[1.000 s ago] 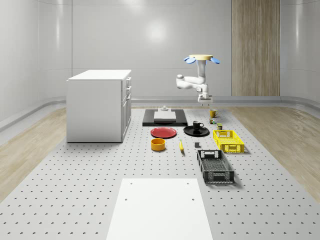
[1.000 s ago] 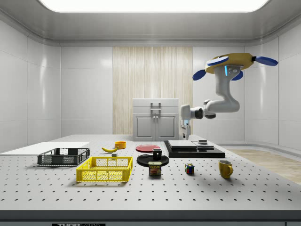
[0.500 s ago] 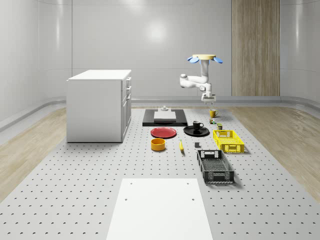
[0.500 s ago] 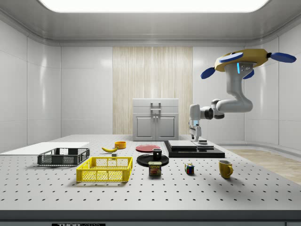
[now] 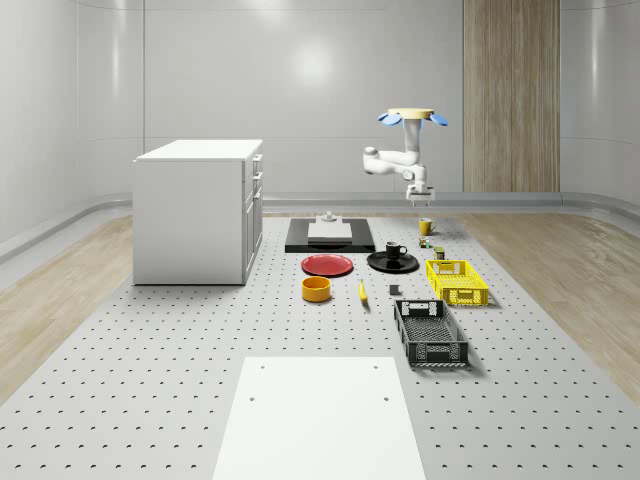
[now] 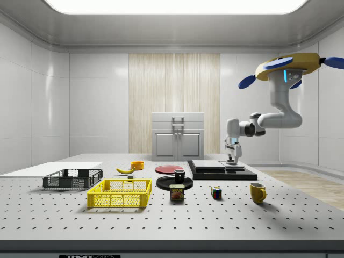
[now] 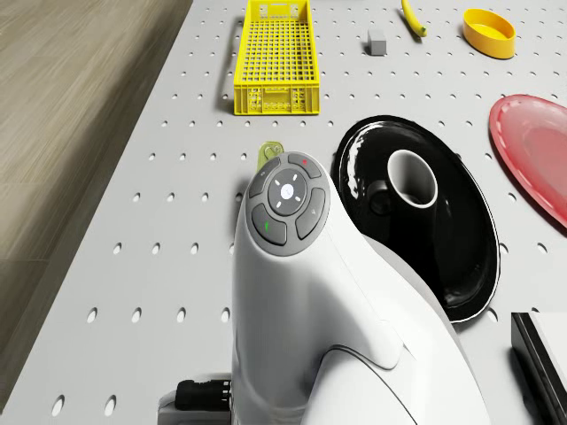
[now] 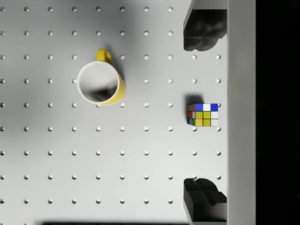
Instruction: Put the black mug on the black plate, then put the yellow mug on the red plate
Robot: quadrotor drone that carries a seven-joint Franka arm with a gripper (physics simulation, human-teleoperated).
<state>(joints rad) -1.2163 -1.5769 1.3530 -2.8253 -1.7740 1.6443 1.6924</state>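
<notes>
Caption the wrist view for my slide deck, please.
Open fingers above a yellow mug and puzzle cube.

In the whole-scene view, a mug (image 5: pixel 396 249) sits on a plate (image 5: pixel 393 263) at centre; another plate (image 5: pixel 328 265) lies just left, a second mug (image 5: pixel 426 226) upper right

— What sort of place am I flying in?
— A simulated test lab: I see a perforated grey table (image 5: pixel 150 370) like an optical breadboard, bare pale wall panels (image 5: pixel 300 90), one white cabinet (image 5: pixel 195 210), and test props such as a colour-puzzle cube (image 8: pixel 203 115).
</notes>
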